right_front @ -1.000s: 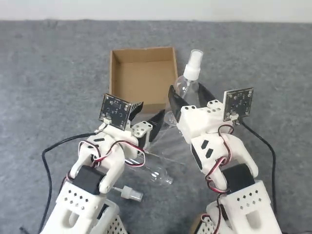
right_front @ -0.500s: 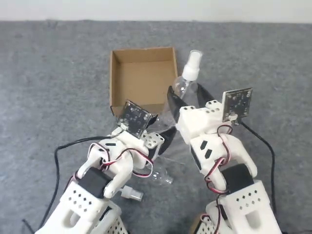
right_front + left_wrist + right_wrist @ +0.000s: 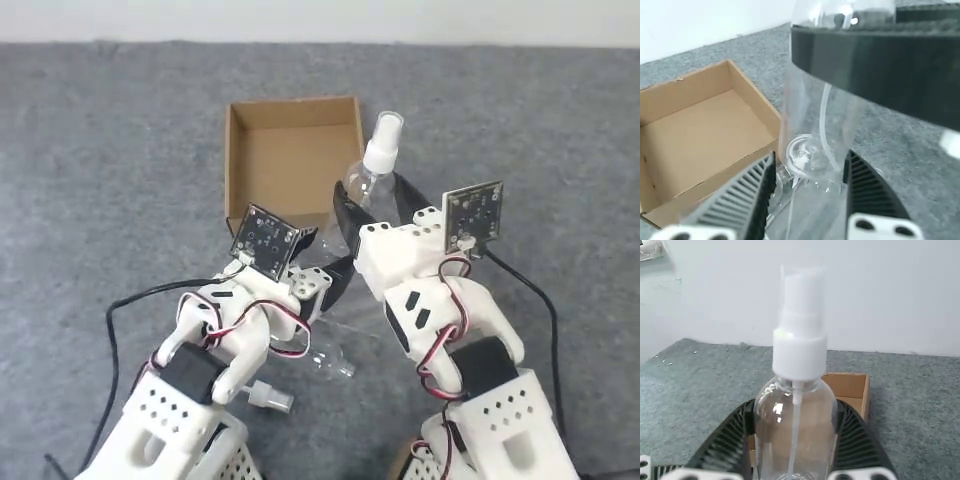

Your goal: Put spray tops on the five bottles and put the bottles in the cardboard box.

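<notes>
A clear bottle (image 3: 372,178) with a white spray top (image 3: 383,143) stands upright in the air just right of the cardboard box (image 3: 238,165). My right gripper (image 3: 378,206) is shut on its body; in the right wrist view the bottle (image 3: 796,410) rises between that gripper's (image 3: 795,442) black fingers. My left gripper (image 3: 326,263) sits low beside the bottle, open. In the left wrist view its fingers (image 3: 752,197) straddle the bottle's base (image 3: 810,157). The box (image 3: 700,125) is empty.
A second clear bottle (image 3: 325,360) lies on the grey carpet between the two arms, without a top. A loose white spray top (image 3: 268,397) lies near the left arm's base. A black cable (image 3: 115,320) runs along the left arm.
My left arm has swung right and slightly back, bringing its gripper up to the held bottle's base. My right gripper has shifted the bottle slightly left, closer to the box.
</notes>
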You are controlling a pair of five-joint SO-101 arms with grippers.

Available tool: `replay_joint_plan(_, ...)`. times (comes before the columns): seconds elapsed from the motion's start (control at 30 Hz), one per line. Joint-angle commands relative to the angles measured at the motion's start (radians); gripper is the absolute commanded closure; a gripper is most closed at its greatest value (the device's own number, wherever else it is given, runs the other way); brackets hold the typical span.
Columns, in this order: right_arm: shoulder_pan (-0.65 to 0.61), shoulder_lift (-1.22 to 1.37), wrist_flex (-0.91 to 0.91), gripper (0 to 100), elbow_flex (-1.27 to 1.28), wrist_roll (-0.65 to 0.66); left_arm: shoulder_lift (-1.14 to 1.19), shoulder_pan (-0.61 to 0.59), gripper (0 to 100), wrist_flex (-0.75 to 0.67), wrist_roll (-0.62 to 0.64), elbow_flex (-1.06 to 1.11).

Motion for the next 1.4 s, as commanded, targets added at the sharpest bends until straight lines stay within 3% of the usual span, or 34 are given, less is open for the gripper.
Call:
replay_joint_plan(0.0,-0.012,-0.047,0.013,98.1,-0.046,0.018,-0.020,-0.031,80,-0.038,-0.008,-0.013)
replay_joint_plan(0.2,-0.015,-0.048,0.045,98.0,-0.041,0.020,-0.017,-0.101,80,-0.077,-0.006,-0.012)
replay_joint_plan(0.73,-0.016,-0.048,0.054,98.1,-0.037,0.020,-0.020,-0.106,80,-0.074,-0.005,-0.015)
replay_joint_plan(0.97,-0.015,-0.047,0.054,98.0,-0.012,0.020,-0.021,-0.238,80,-0.072,-0.005,-0.088)
replay_joint_plan(1.13,-0.015,-0.047,0.045,97.9,0.028,0.021,-0.021,-0.331,80,0.035,-0.005,-0.174)
replay_joint_plan(1.37,-0.015,-0.036,0.047,97.9,0.052,0.072,-0.021,-0.600,80,0.103,0.020,-0.154)
